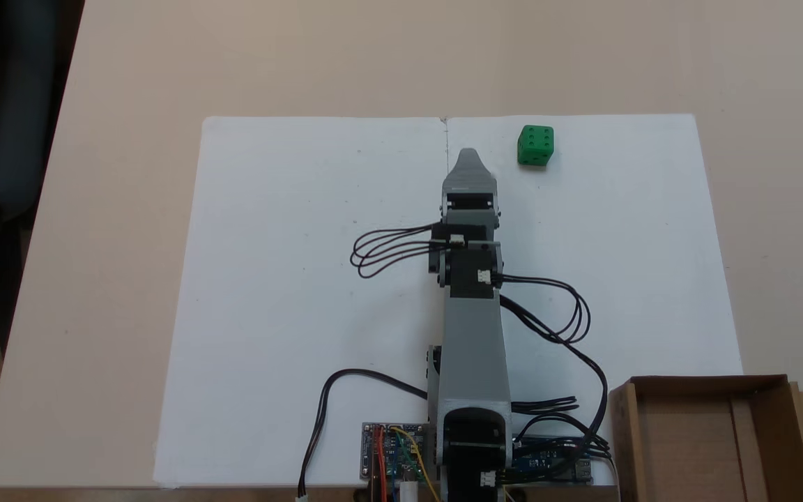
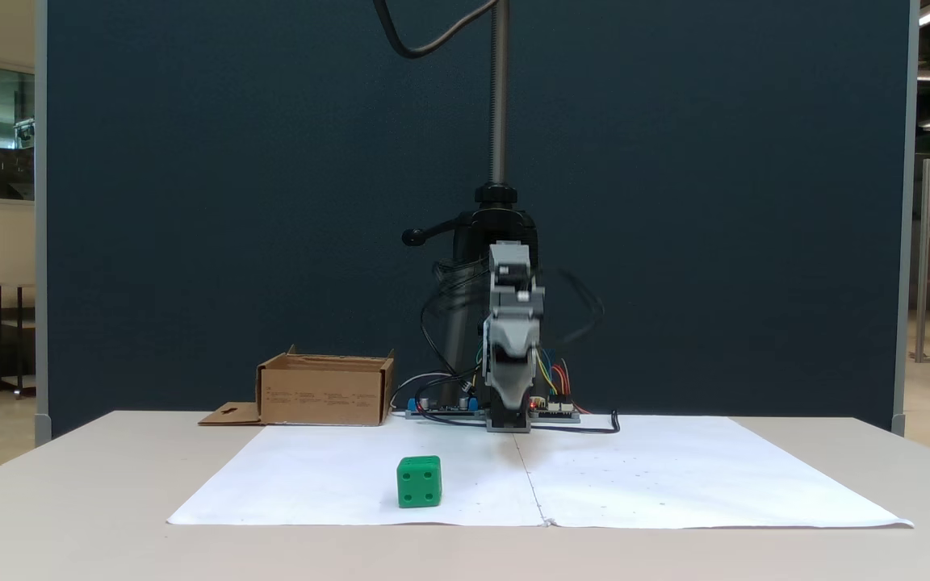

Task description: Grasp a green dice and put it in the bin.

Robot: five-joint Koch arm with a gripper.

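Fixed views both show the green dice (image 1: 535,146) (image 2: 419,482) resting on white paper (image 1: 304,279), near the sheet's edge farthest from the arm's base. From above, the gripper (image 1: 468,157) hangs just left of the dice and apart from it; only one grey tip shows, so whether its jaws are spread or pressed together cannot be told. A good approach would swing toward the dice with jaws wide, descend squarely over it, then carry it to the bin (image 1: 708,432) beside the base.
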